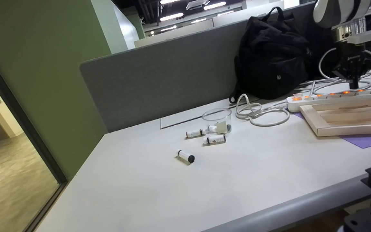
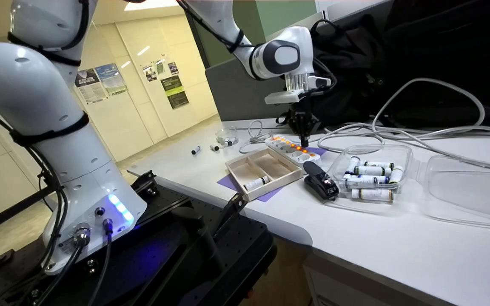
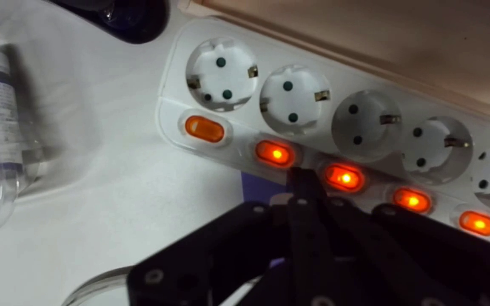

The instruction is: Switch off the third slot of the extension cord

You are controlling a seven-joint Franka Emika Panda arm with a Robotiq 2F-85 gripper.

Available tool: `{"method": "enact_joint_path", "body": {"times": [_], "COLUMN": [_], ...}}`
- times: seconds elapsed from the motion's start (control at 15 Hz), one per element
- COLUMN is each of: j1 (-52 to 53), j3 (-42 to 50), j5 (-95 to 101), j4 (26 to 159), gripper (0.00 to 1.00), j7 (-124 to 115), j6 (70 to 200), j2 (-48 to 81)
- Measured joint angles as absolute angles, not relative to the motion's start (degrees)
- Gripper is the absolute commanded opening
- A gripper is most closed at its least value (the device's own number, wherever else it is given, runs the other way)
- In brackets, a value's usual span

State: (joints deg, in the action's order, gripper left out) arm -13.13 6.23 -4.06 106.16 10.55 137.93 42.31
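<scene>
Wrist view: the extension cord (image 3: 313, 146) slants from upper left to the right edge; the end effector (image 3: 306, 182), closed on nothing visible, stands just left of the glowing third switch (image 3: 344, 177) from the left. An offset press could catch the second switch (image 3: 275, 154), or skid the cord if nothing anchors it. In an exterior view, a grey partition (image 1: 166, 87) backs the table (image 1: 134, 180). In an exterior view, posters (image 2: 111, 78) hang upper left on a yellowish wall (image 2: 141, 119).

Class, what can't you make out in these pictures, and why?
Wrist view: one end of the extension cord, cut off by the right edge.
Wrist view: part of its lower edge, behind the gripper.
In an exterior view: print on the black-and-green poster, too small.
</scene>
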Motion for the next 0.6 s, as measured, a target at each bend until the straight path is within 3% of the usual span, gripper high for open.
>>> {"method": "enact_joint_path", "body": {"times": [0.6], "j1": [-12.7], "j3": [6.6], "j5": [-2.3], "j4": [108.6], "gripper": [0.0], "j7": [10.5], "j6": [139.8], "j2": [41.3]}}
